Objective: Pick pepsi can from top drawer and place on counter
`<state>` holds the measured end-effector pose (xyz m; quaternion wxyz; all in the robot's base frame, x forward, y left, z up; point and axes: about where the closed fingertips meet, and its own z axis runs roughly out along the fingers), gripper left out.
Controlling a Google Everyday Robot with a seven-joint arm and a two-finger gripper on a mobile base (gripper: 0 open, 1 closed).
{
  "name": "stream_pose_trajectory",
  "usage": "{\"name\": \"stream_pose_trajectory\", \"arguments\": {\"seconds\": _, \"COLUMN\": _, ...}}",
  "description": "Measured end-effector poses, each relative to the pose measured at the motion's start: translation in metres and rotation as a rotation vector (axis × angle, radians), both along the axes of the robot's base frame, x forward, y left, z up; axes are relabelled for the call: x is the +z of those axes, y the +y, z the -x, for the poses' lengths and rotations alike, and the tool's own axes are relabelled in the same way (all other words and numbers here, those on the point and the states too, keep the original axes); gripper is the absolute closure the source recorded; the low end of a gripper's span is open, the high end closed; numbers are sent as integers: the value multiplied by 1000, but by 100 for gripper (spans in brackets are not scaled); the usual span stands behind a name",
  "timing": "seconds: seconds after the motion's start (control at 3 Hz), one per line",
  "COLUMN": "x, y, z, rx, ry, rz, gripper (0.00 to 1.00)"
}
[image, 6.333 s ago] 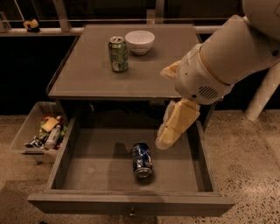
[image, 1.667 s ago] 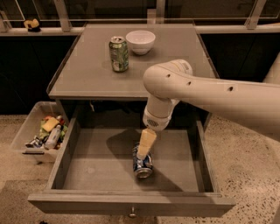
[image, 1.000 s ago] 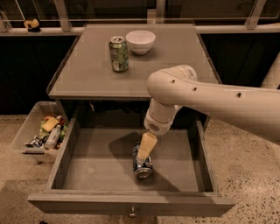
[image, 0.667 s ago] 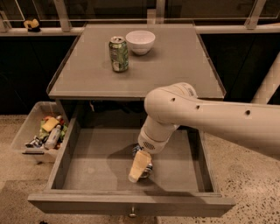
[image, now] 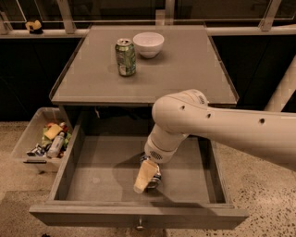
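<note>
Likely an office break area: speckled floor [image: 263, 190], glass railing [image: 222, 14] at 12 o'clock, snack bin [image: 24, 139] at 9; gripper [image: 147, 176] in drawer [image: 138, 215] at 6.

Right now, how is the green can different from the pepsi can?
The green can stands upright on the counter; the pepsi can lies in the drawer. The green can is in plain sight; the pepsi can is mostly hidden behind the gripper in the drawer. Both are soda cans.

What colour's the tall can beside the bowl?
Green tall can, camera view; end effector inside grey drawer.
</note>
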<state>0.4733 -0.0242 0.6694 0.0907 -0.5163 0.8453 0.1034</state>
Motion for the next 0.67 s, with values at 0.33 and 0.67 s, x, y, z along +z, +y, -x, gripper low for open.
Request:
{"name": "stream_pose_trajectory", "arguments": {"seconds": 0.33, "x": -4, "y": 18, "z": 2, "rx": -25, "ry": -46, "rz": -24, "gripper": 0}}
{"name": "stream_pose_trajectory", "arguments": {"seconds": 0.67, "x": -11, "y": 40, "z": -2, "rx": -60, "ry": -111, "rz": -46, "gripper": 0}}
